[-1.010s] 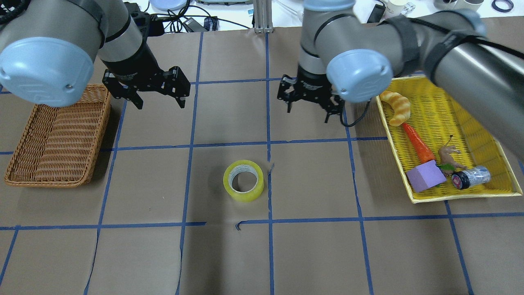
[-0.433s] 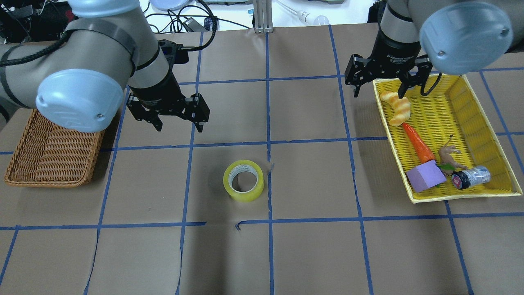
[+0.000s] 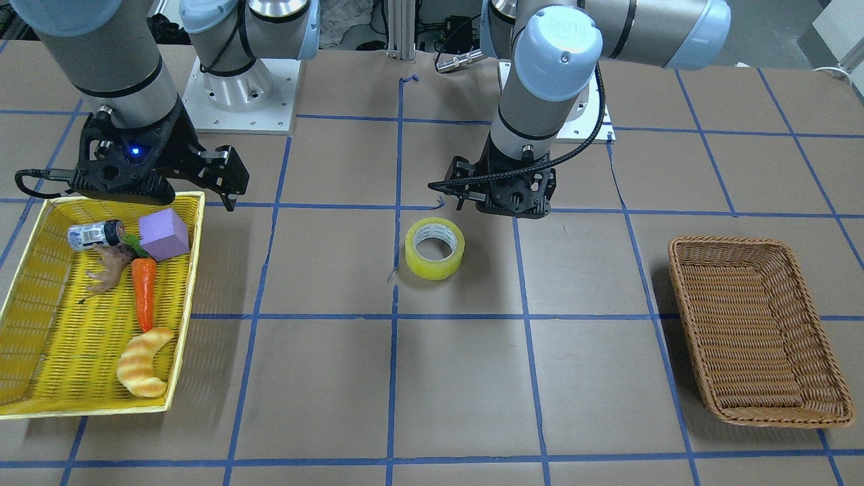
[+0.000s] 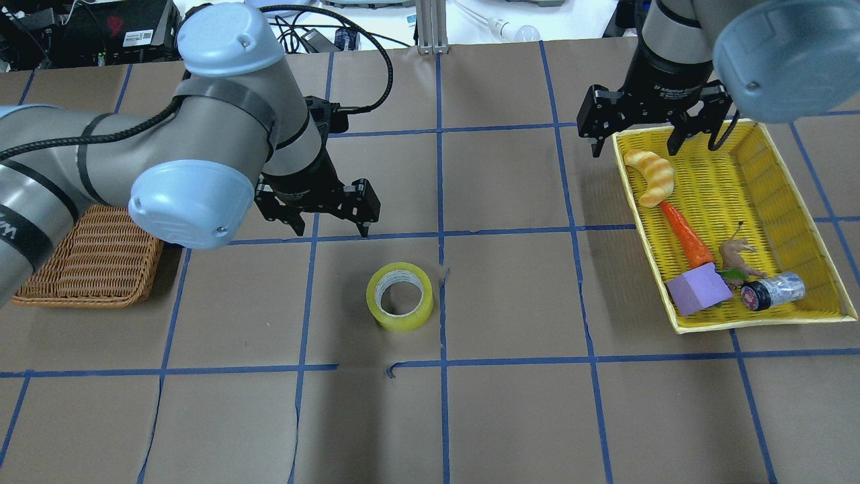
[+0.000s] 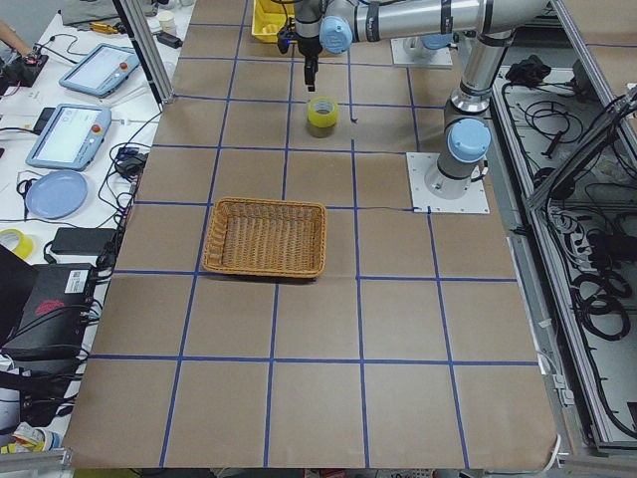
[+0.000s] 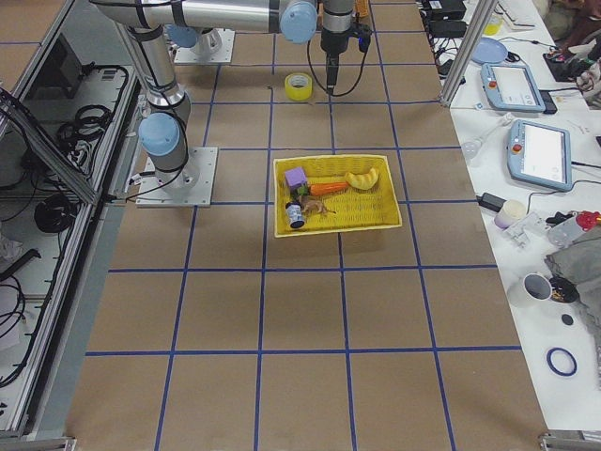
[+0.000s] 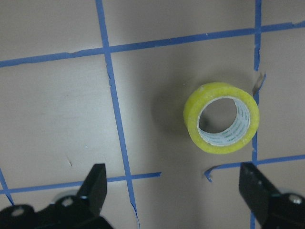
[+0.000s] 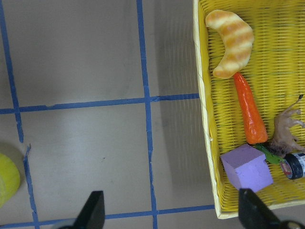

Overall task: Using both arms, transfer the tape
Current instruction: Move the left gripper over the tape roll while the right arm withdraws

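Note:
The tape (image 4: pixel 400 296) is a yellow roll with a grey-white core, lying flat on the brown table near its middle. It also shows in the front view (image 3: pixel 435 248) and the left wrist view (image 7: pixel 221 117). My left gripper (image 4: pixel 329 225) is open and empty, hovering just behind and to the left of the tape, apart from it. My right gripper (image 4: pixel 633 144) is open and empty over the far left corner of the yellow basket (image 4: pixel 759 323), far from the tape. The right wrist view catches only the tape's edge (image 8: pixel 7 179).
The yellow basket holds a croissant toy (image 4: pixel 650 176), a carrot (image 4: pixel 685 235), a purple block (image 4: pixel 699 289), a small can (image 4: pixel 772 292) and a brown root-like toy. A brown wicker basket (image 4: pixel 87 262) stands at the left, partly under my left arm.
My left arm has moved right and nearer, stopping close behind the tape. My right arm has swung right, from the table's middle to the yellow basket's corner. The tape has not moved.

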`<state>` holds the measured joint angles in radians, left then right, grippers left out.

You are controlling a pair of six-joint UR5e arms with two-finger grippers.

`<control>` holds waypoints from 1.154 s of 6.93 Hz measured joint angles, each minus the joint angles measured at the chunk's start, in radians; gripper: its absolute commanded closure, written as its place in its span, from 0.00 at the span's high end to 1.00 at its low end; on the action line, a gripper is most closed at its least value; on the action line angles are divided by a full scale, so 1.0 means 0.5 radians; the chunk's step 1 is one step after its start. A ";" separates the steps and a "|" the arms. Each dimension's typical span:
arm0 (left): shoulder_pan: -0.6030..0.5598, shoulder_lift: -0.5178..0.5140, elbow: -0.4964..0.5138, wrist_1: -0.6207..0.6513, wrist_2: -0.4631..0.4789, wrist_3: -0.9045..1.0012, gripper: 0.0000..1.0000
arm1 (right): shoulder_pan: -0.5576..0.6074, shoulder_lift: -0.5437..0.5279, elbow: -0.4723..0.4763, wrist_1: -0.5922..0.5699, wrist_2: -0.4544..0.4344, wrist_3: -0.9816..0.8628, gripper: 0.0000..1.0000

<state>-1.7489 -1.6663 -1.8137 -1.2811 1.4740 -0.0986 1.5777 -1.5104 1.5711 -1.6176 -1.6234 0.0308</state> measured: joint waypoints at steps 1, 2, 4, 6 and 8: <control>-0.005 -0.051 -0.140 0.244 -0.087 -0.015 1.00 | -0.003 -0.016 0.000 0.021 0.006 -0.100 1.00; -0.007 -0.102 -0.253 0.446 -0.120 -0.020 1.00 | -0.014 -0.021 0.000 0.031 0.013 -0.148 1.00; -0.007 -0.237 -0.342 0.693 -0.123 -0.017 1.00 | -0.054 -0.027 -0.001 0.038 0.041 -0.243 1.00; -0.008 -0.351 -0.361 0.796 -0.116 -0.005 1.00 | -0.070 -0.028 -0.001 0.040 0.046 -0.275 1.00; -0.014 -0.379 -0.425 0.837 -0.111 -0.008 1.00 | -0.080 -0.029 -0.001 0.044 0.047 -0.279 1.00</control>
<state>-1.7561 -1.8557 -2.0263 -0.8626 1.4183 -0.1024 1.5379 -1.5247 1.5708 -1.5957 -1.6000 -0.1087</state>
